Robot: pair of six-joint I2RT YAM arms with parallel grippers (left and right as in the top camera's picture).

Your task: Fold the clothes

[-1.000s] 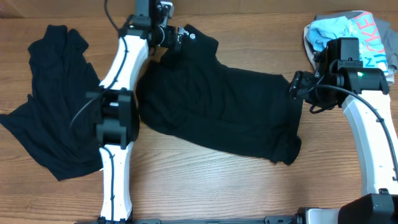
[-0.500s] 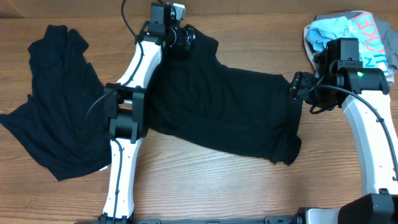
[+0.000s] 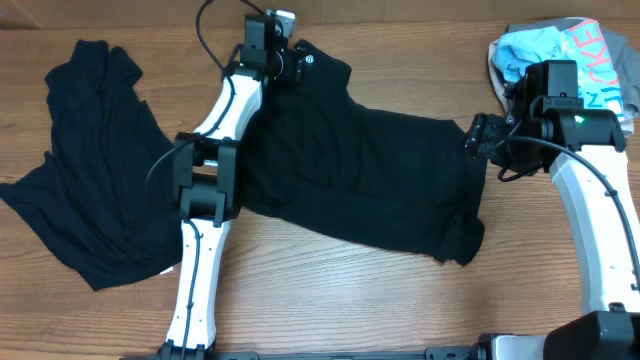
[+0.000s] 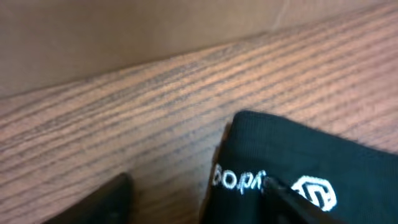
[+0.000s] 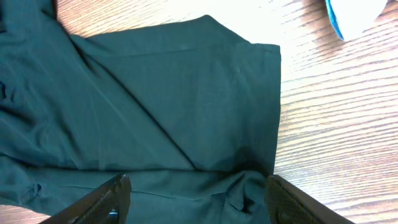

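Fabric dominates the wooden table: one black shirt lies spread at centre, a second black garment crumpled far to the left. Left gripper hovers at the collar beside its white logo, fingers apart with the cloth's edge between them. Right gripper sits over the shirt's right edge, jaws wide and empty. Both likely need a low, firm pinch of the cloth (a colourful pile waits at the far right corner), lifting evenly to fold cleanly.
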